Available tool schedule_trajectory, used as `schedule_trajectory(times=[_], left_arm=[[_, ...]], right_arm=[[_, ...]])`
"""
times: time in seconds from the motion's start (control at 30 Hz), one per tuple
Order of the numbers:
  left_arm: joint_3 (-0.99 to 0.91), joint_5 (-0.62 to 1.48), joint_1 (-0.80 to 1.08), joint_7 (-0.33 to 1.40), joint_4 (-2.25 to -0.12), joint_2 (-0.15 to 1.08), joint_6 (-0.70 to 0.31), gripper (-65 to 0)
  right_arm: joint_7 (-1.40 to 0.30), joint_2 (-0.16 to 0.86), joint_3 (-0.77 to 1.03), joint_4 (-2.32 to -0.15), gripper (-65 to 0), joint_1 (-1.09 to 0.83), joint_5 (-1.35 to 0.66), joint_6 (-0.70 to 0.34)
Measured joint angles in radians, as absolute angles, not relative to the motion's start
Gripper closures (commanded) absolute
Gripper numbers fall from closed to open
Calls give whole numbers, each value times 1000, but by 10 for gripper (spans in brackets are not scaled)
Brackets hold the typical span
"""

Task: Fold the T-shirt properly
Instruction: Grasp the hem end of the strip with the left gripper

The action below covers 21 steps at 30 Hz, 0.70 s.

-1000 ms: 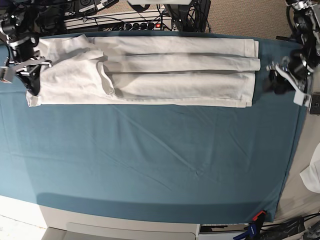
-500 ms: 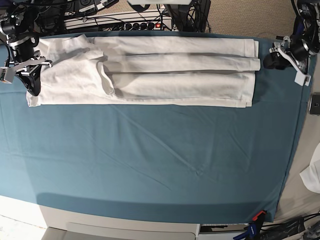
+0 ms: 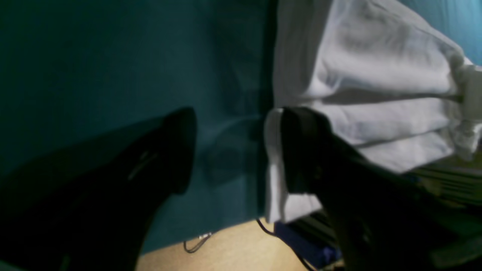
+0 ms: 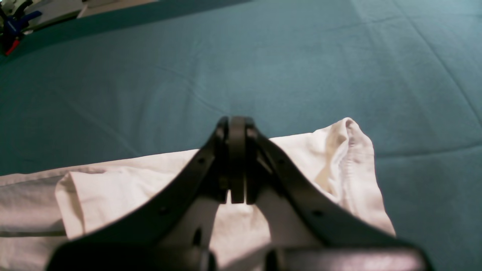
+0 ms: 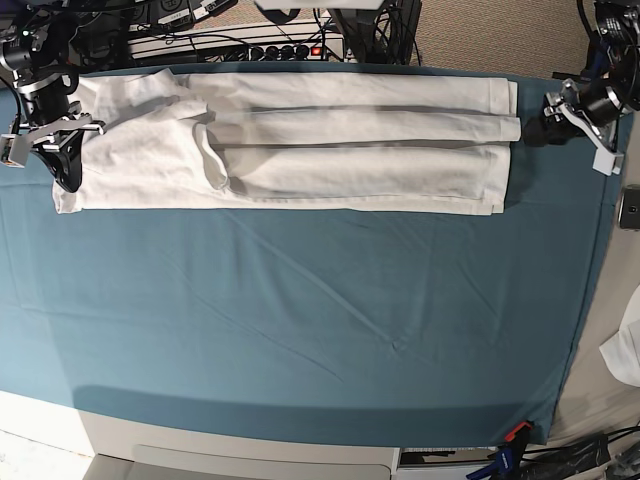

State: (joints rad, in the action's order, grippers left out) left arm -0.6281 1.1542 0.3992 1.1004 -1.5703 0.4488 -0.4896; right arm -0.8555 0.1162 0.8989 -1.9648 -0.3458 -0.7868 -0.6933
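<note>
The left gripper (image 3: pixel 233 150) has its jaws spread wide apart at the hem end of the T-shirt (image 5: pixel 300 145). In the left wrist view one dark finger sits over the bare teal cloth (image 5: pixel 300 320), the other lies against the white folded edge, with the hem corner between them; nothing is pinched. From above, this left gripper (image 5: pixel 535 128) sits just off the shirt's end, by the middle fold.

The right gripper (image 4: pixel 237 158) has its jaws pressed together, tips meeting with nothing visible between them. It hangs over the opposite end of the T-shirt (image 4: pixel 339 165), where a sleeve edge with a stitched seam curls up beside the jaws. In the overhead view the right gripper (image 5: pixel 62 160) sits at that end's outer edge; whether it touches the fabric I cannot tell.

The T-shirt lies as a long, narrow band of lengthwise folds along the far side of the tabletop, its sleeves and collar end toward the right arm and its hem toward the left arm. The teal cloth covers the tabletop, with soft creases across its open near half. Behind the far edge are a power strip (image 5: pixel 270 50) and tangled cables. A white scrap of fabric (image 5: pixel 625 350) lies off the tabletop on the left arm's side, and a small clamp (image 5: pixel 513 433) grips the cloth's near corner.
</note>
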Motion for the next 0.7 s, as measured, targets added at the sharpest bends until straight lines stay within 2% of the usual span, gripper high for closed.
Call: schedule_trajectory(times=[0.7], left_arm=[[-624, 1221, 367, 1122, -1568, 424, -490, -366]], right_arm=[[-856, 116, 899, -1965, 0, -346, -787, -693]])
